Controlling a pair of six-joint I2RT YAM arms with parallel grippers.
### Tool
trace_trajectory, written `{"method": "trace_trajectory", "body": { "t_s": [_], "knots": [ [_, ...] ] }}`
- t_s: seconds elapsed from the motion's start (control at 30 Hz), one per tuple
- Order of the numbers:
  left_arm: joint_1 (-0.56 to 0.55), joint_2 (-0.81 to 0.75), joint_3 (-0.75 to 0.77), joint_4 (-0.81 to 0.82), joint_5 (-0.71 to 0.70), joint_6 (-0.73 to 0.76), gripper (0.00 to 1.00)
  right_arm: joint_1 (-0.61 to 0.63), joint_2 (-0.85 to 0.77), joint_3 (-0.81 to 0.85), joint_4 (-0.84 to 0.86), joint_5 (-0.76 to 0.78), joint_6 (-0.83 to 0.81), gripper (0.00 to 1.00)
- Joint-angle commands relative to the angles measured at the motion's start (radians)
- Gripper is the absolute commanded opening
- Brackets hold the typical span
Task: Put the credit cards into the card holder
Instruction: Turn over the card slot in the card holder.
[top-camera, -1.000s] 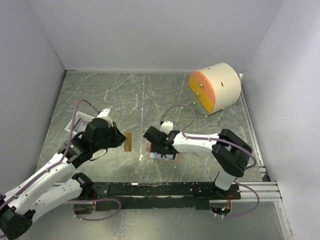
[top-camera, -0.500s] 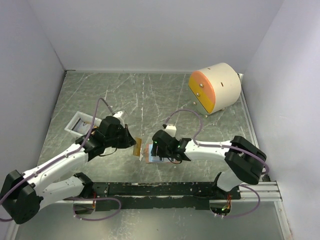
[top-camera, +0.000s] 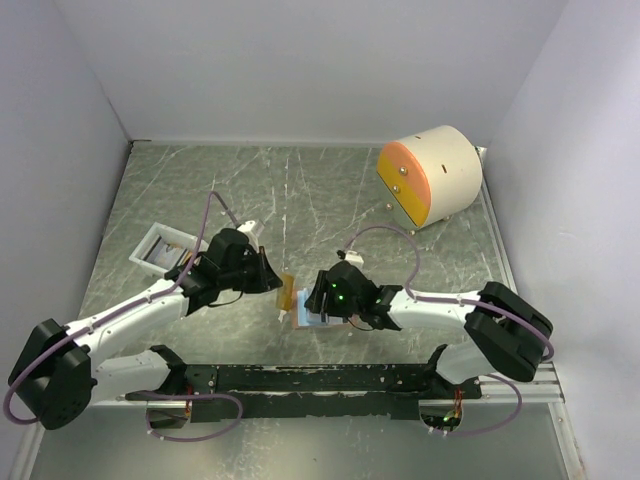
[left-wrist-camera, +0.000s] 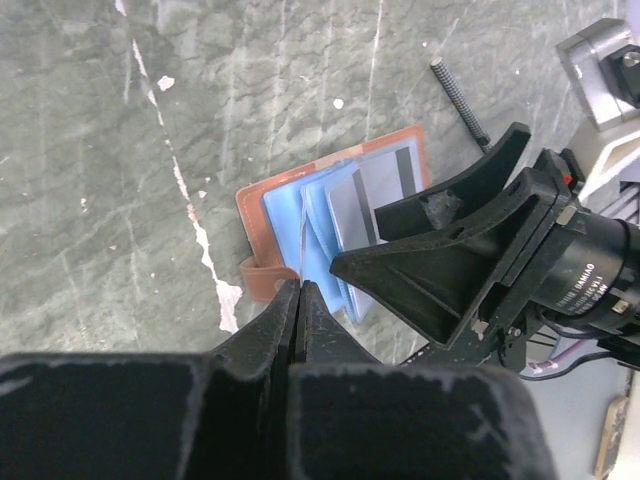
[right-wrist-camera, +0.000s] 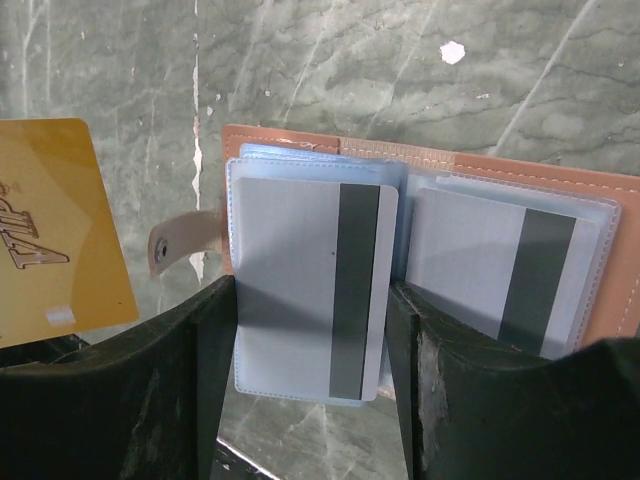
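Two striped cards (right-wrist-camera: 310, 280) in open card holder (right-wrist-camera: 560, 172), gold card (right-wrist-camera: 55, 230) alongside

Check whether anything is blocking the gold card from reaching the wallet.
Nothing lies between them: the gold card, pinched in the left gripper, hangs beside the wallet's strap edge. The right gripper straddles the front sleeve, which already holds a striped card.

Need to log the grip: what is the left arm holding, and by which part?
The orange-amber credit card, pinched along one edge between the shut jaws of the left gripper, near the open card holder.
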Motion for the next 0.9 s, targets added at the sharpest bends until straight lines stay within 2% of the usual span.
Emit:
{"method": "trace_trajectory", "body": {
  "t_s": [0.0, 0.57, 0.87],
  "knots": [
    [-0.005, 0.013, -0.002, 0.093, 0.054, -0.025, 0.07, -0.035, -0.036, -0.062, 0.16, -0.09, -0.003, 0.57],
    [-0.005, 0.012, -0.03, 0.111, 0.052, -0.037, 0.07, -0.06, -0.056, -0.099, 0.223, -0.152, -0.008, 0.61],
    [-0.005, 0.026, -0.043, 0.145, 0.065, -0.047, 0.07, -0.059, -0.066, -0.108, 0.232, -0.158, -0.01, 0.6]
  ]
}}
